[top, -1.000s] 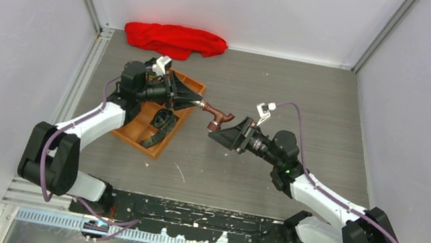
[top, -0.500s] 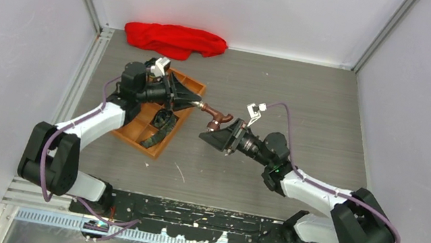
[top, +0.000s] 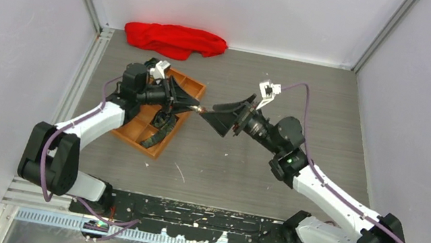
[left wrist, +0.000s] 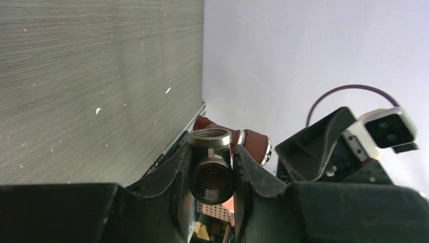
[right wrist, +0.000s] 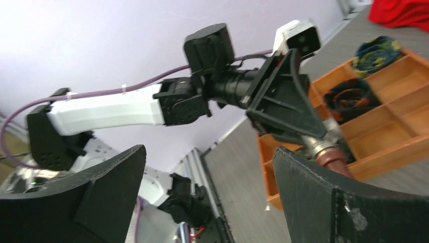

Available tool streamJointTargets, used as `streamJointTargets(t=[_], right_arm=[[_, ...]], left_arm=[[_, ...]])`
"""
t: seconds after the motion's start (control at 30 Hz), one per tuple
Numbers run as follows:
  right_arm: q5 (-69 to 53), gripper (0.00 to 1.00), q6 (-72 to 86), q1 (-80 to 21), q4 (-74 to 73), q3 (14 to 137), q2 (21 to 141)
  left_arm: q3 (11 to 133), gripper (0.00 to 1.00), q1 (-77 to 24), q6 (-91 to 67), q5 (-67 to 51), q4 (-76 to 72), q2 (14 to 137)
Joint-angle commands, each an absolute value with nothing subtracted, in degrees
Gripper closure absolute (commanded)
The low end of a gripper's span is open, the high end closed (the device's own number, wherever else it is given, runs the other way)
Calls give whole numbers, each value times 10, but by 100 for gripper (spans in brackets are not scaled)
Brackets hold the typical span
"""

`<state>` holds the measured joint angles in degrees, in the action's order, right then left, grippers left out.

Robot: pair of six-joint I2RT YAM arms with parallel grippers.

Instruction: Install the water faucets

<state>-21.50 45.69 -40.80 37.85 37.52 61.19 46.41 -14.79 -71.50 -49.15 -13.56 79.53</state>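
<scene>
Early stage imo: faucet already set in the pipe fitting. Frame centre in top view, the left gripper (top: 195, 107) is clamped on the metal pipe fitting that carries the water faucet (left wrist: 253, 144), held above the desk (top: 322, 107) just right of the orange tray (top: 191, 82). The right gripper (top: 219, 117) gapes wide around it, prob. not touching; faucet mostly hidden there. To do: grasp w/ right, then finish installing.
</scene>
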Motion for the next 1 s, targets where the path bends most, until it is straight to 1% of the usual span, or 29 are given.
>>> streamJointTargets(t=[0.0,0.2,0.3,0.47,0.57,0.67,0.77,0.8,0.87,0.97], right_arm=[[-176,0,344,-409,202,456,615],[-174,0,267,-410,158,452,573],[-143,0,237,-410,136,438,556],[-95,0,119,-414,129,391,528],[-106,0,69,-413,122,388,538],[-138,5,60,-413,114,402,571],[-143,17,82,-411,134,408,596],[-142,24,91,-409,140,409,602],[-136,33,116,-404,155,410,609],[-150,57,179,-379,195,398,615]], left_arm=[[495,100,-148,-701,-513,-135,775],[499,100,-148,-698,-515,-120,772],[501,100,-148,-699,-516,-117,769],[514,100,-148,-699,-531,-108,765],[521,100,-148,-699,-554,-109,768],[525,100,-148,-698,-571,-109,770],[526,100,-148,-698,-585,-110,775],[526,100,-148,-697,-588,-110,774],[526,100,-148,-696,-590,-109,774],[528,100,-148,-695,-598,-109,776]])
